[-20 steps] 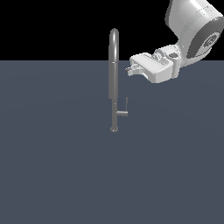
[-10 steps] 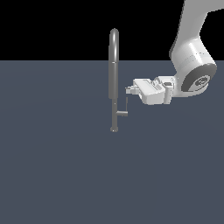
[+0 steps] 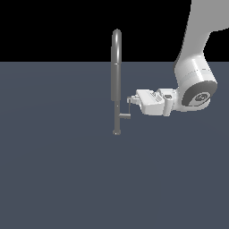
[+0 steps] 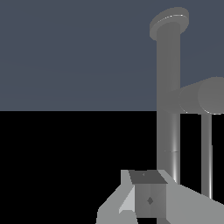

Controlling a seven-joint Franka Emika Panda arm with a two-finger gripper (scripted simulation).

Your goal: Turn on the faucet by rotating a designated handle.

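The faucet [image 3: 116, 85] stands upright in the middle of the exterior view, a slim grey gooseneck on a small round base. Low on its stem a short stub carries the handle [image 3: 129, 109], a thin lever pointing up. My gripper [image 3: 130, 99] reaches in level from the exterior view's right, its fingertips at the lever's upper end. The fingers look shut with nothing between them. In the wrist view the faucet [image 4: 168, 109] stem runs close ahead, the handle [image 4: 206, 153] lever beside it, and my gripper [image 4: 148, 199] sits just to the side of the lever.
A flat dark grey-blue surface [image 3: 58, 179] carries the faucet, with black background behind. The white arm [image 3: 194, 85] comes down from the exterior view's upper right.
The arm has come down and moved toward the faucet. The fingertips went from beside the upper sleeve to the top of the handle lever. The faucet has not moved.
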